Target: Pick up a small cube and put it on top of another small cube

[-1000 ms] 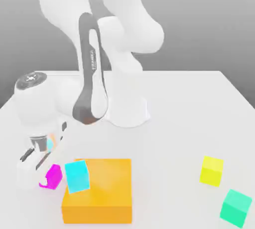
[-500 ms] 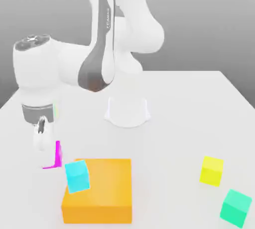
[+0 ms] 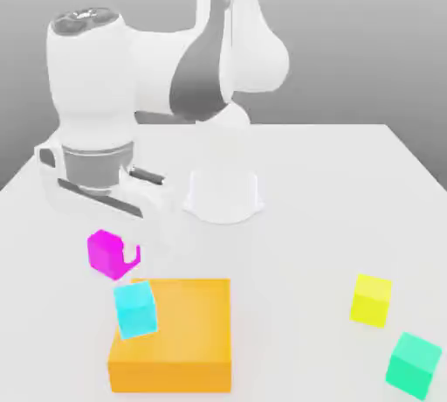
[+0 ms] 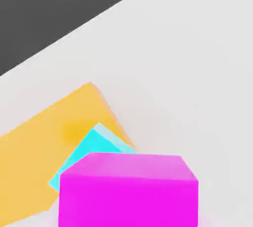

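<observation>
**A:** What stands biggest in the room?

**B:** A white table under a grey backdrop, and on it the white robot arm, bent over toward the exterior view's left. Its round wrist points down, with the gripper hanging below.

**A:** And next in size?

**B:** A flat orange block near the front edge. A cyan cube sits tilted at its corner on the exterior view's left; I cannot tell whether it rests on the block or leans against it.

**A:** Where is the small cube?

**B:** The magenta small cube hangs in the air, lifted clear of the table, just above and a little left of the cyan cube. From the hand view the small cube sits close to the lens, with cyan and orange beneath it.

**A:** So the hand has it?

**B:** Yes, the fingers are pinched narrow around it; one pale fingertip shows against its side.

**A:** Anything smaller?

**B:** A yellow cube and a green cube, well apart toward the exterior view's right.
</observation>
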